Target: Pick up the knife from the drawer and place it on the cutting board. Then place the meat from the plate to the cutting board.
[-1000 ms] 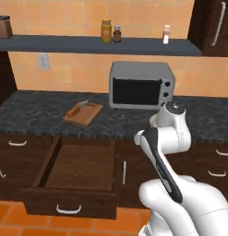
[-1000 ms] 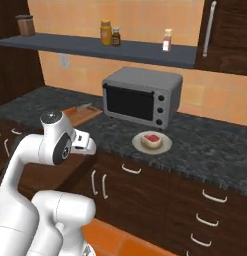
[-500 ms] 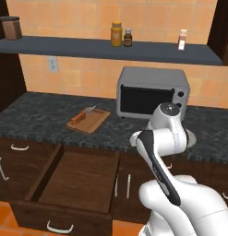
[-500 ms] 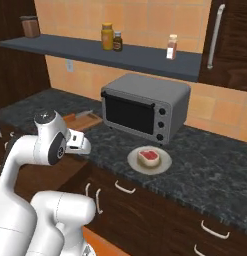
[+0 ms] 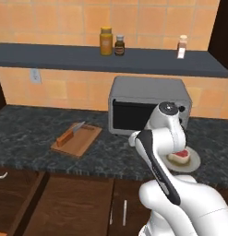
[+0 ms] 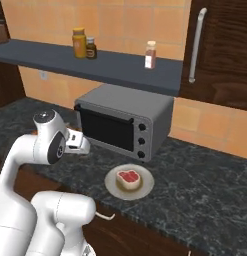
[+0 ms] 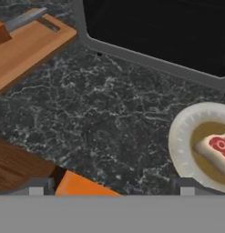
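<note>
Lying on the cutting board [image 5: 77,139] is the knife [image 5: 70,134]; the meat [image 6: 128,179] sits on the plate [image 6: 144,191], on the counter [image 7: 109,123]. The claw is open.

Meat [image 7: 218,152] on plate [image 7: 182,145], knife [image 7: 23,20] on cutting board [image 7: 27,50], counter [image 7: 109,113] between.

Two base cams look forward and down from behind, both catching the tabletop [image 5: 32,133] and toaster oven [image 6: 126,120]; hand cam sits close above.
</note>
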Available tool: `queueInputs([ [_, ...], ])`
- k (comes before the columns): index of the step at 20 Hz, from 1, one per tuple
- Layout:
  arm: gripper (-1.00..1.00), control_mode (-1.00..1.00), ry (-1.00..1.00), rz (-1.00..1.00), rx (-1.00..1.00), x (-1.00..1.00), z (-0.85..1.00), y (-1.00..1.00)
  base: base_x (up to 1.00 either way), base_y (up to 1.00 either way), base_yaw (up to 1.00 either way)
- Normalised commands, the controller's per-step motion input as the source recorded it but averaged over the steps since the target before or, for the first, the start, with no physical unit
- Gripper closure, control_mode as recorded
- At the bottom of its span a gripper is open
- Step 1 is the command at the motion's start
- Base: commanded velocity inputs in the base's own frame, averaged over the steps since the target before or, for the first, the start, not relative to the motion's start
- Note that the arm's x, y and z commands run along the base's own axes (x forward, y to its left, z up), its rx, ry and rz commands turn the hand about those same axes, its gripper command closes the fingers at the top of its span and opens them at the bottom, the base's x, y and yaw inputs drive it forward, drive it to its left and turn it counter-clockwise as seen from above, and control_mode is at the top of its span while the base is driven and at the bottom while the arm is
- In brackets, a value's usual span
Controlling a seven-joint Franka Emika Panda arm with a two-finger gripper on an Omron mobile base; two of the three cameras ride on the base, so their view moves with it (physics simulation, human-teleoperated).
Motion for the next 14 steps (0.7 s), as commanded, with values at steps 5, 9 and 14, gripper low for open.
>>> queueInputs([
  [5, -1.0, 1.0, 0.0, 0.0, 0.0, 0.0, 0.0, 0.0, 0.72, 0.02, -0.28],
  [9, -1.0, 1.0, 0.0, 0.0, 0.0, 0.0, 0.0, 0.0, 0.89, 0.27, -0.42],
  [14, -1.0, 1.0, 0.0, 0.0, 0.0, 0.0, 0.0, 0.0, 0.48, 0.26, -0.48],
])
